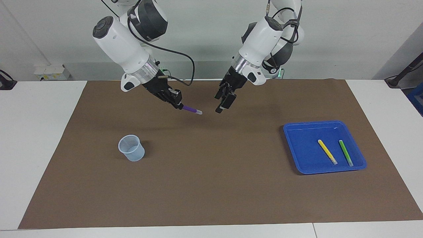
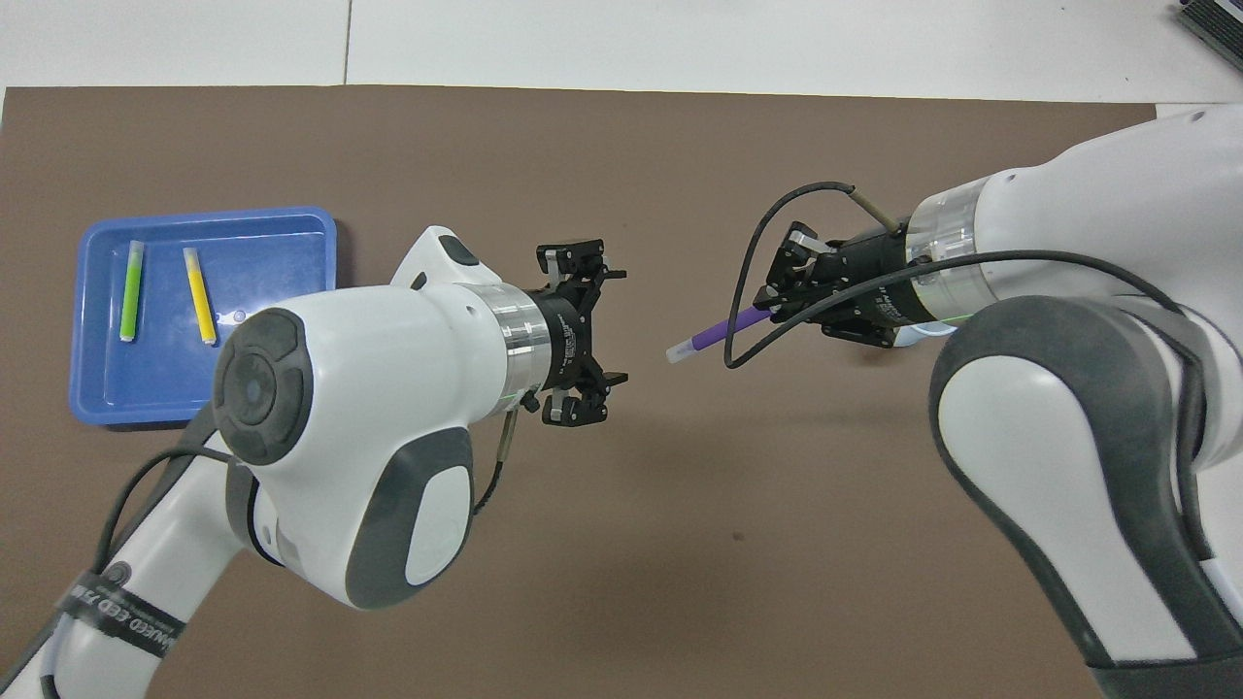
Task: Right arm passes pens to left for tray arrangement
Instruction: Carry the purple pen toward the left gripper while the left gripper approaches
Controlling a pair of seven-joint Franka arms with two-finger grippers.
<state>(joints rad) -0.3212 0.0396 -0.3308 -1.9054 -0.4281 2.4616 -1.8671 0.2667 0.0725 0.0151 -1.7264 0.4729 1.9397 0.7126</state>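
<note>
My right gripper (image 1: pixel 180 105) (image 2: pixel 777 313) is shut on one end of the purple pen (image 1: pixel 192 110) (image 2: pixel 721 331), holding it level above the mat's middle. The pen's pale tip points at my left gripper (image 1: pixel 223 105) (image 2: pixel 590 336). That gripper is open and faces the tip across a small gap, touching nothing. The blue tray (image 1: pixel 302 148) (image 2: pixel 267 267) sits toward the left arm's end of the table. In it the yellow pen (image 1: pixel 327 151) (image 2: pixel 199 296) and the green pen (image 1: pixel 345 152) (image 2: pixel 129 291) lie side by side.
A small translucent pale-blue cup (image 1: pixel 131 148) stands upright on the brown mat (image 1: pixel 211 185) toward the right arm's end; in the overhead view the right arm mostly covers it. White table surrounds the mat.
</note>
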